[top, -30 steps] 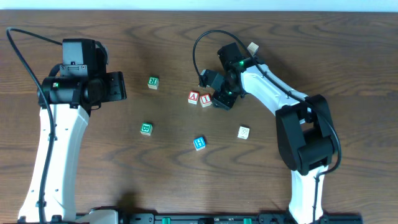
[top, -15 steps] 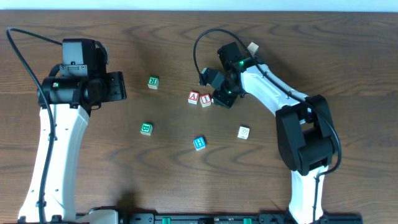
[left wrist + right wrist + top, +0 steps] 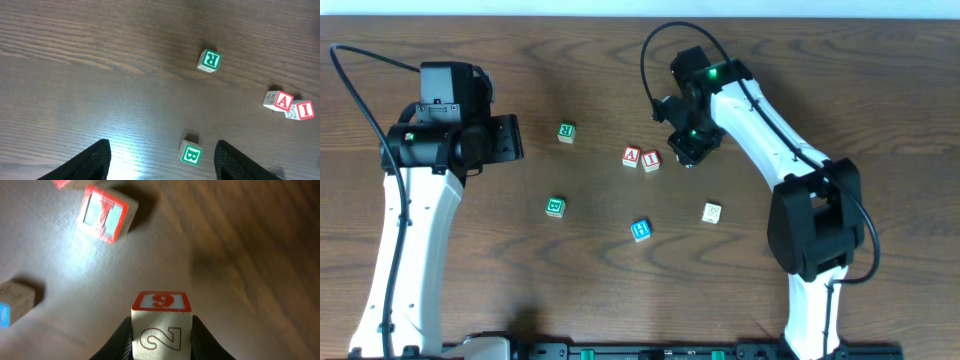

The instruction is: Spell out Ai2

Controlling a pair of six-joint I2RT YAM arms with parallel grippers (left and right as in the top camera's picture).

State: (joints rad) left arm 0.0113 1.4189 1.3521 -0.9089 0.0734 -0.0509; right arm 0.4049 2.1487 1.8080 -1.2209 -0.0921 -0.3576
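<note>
The right gripper (image 3: pixel 689 150) pinches the wooden 2 cube (image 3: pixel 161 322) by its side faces, black fingers (image 3: pixel 205 337) pressed against it. The face toward the wrist camera bears an outlined "2"; its top face shows a red-framed digit, 6 or 9. The cube is held near the I cube (image 3: pixel 106 214), apart from it, on the side away from the A cube (image 3: pixel 631 156). The square-edged, red-framed A and I cubes lie touching on the dark, grained wood table (image 3: pixel 590 270). Well beyond the A cube, the left gripper (image 3: pixel 162 160) hangs spread and empty.
</note>
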